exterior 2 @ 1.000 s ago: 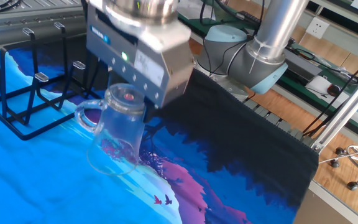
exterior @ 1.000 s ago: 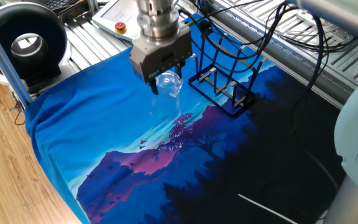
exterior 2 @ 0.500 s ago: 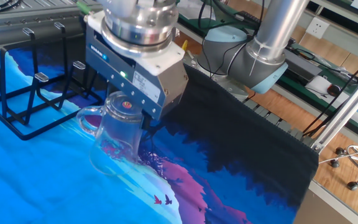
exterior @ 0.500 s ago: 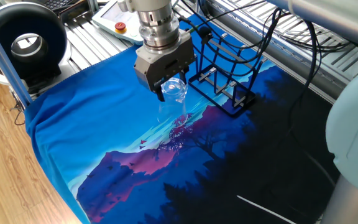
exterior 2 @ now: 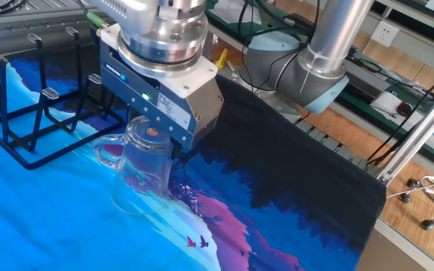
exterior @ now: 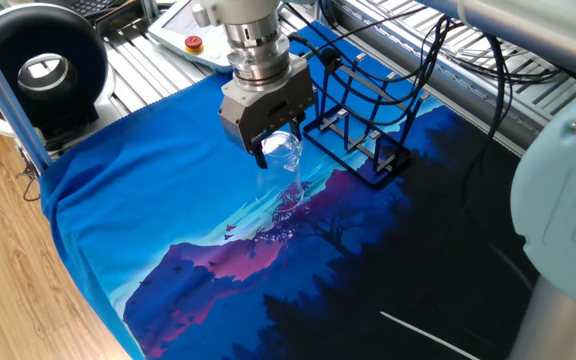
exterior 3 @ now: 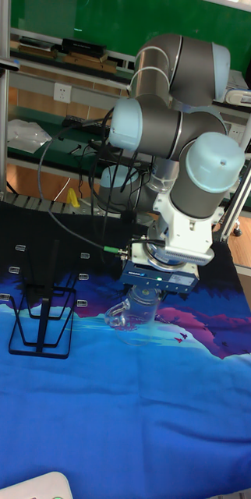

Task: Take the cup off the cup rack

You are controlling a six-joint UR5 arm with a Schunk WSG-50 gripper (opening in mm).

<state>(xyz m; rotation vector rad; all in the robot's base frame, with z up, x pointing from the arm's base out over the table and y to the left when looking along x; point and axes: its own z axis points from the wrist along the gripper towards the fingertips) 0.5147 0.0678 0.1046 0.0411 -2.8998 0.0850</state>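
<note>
We see the clear handled cup tilted, mouth down, gripped at its base by our claw beside the black wire cup rack; the tall view and the high corner view show the arm's elbow.

One fixed view looks down from high at a table corner, with the cup rack in the upper middle of the frame and wood floor at lower left. The other fixed view sits lower and closer on the opposite side, with the rack at upper left. The tall fixed view faces the arm head-on from farther back, with the rack at left. All three share the blue printed cloth and the rack.
</note>
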